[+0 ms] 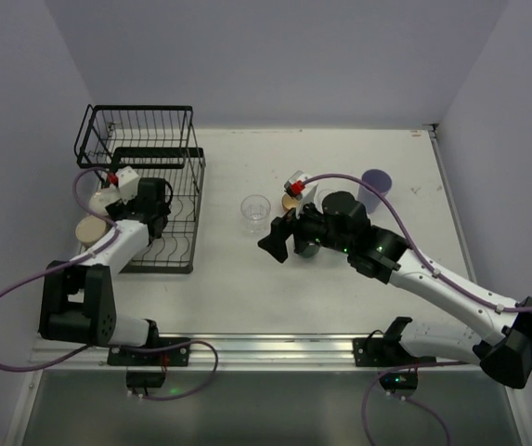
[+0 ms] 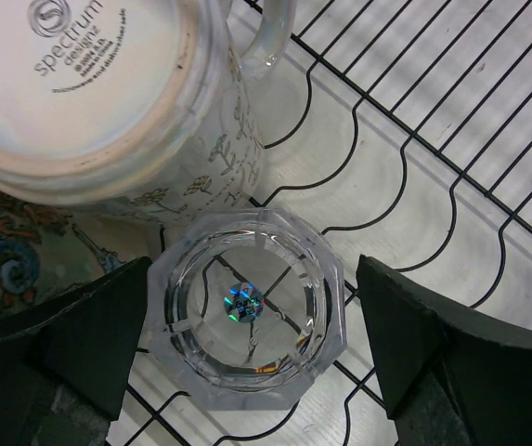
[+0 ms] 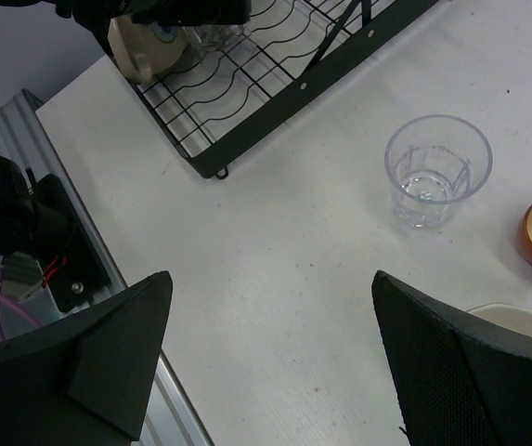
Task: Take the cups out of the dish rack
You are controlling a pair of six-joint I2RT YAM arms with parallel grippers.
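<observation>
– Left gripper (image 2: 247, 339) is starting to close, its fingers (image 2: 80, 344) set either side of a faceted clear glass (image 2: 247, 307) on the wire tray of the dish rack (image 1: 178, 201), beside a glazed cream mug (image 2: 108, 93). What is called for?
– Closure on those slick walls, then a lift. Right gripper (image 3: 266, 358) is spread open above the table (image 3: 293, 242), nothing held, near an unloaded ribbed glass (image 3: 437, 172).

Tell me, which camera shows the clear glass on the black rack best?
The left wrist view: the clear glass fills the centre, facets sharp, between the left tool's open fingers. From above, the arm hides it. The right wrist view catches only a tiny blur at the rack's far end.
</observation>
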